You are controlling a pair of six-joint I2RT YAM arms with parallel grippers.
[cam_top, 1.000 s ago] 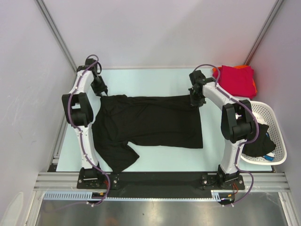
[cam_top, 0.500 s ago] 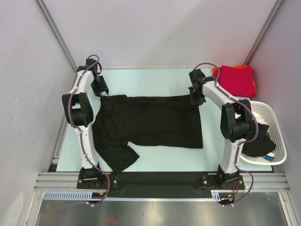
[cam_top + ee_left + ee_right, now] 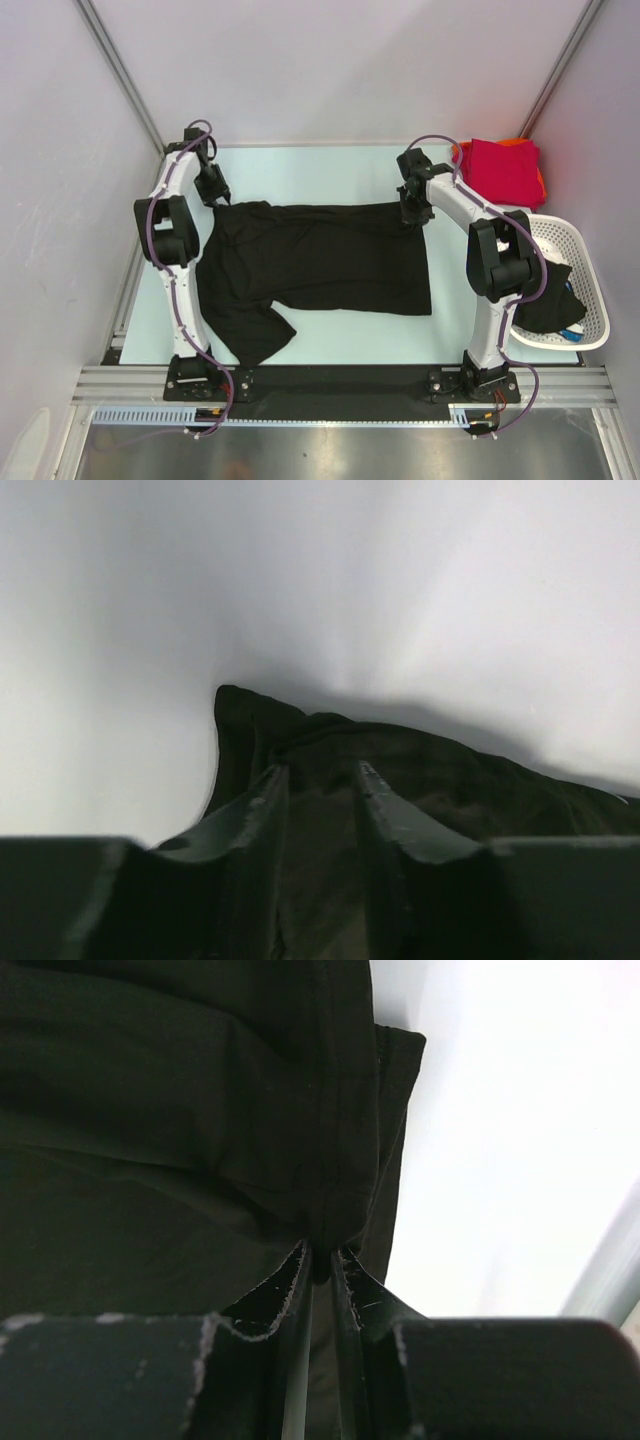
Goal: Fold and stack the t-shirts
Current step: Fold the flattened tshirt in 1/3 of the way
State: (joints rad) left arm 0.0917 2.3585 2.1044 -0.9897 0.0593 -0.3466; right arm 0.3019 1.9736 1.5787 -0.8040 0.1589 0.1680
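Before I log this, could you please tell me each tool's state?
Left tool: open over the black t-shirt.
Right tool: shut on the black t-shirt.

The white-shelled left arm at 9 o'clock and right arm at 3 o'clock share chunky black joint housings, looping purple cables, black bolted base plates and dark tapered fingers.

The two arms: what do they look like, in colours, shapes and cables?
Both the left arm and right arm have white tubular links and black joint housings. A purple cable loops along each. The left gripper and right gripper are black, with two tapering fingers.
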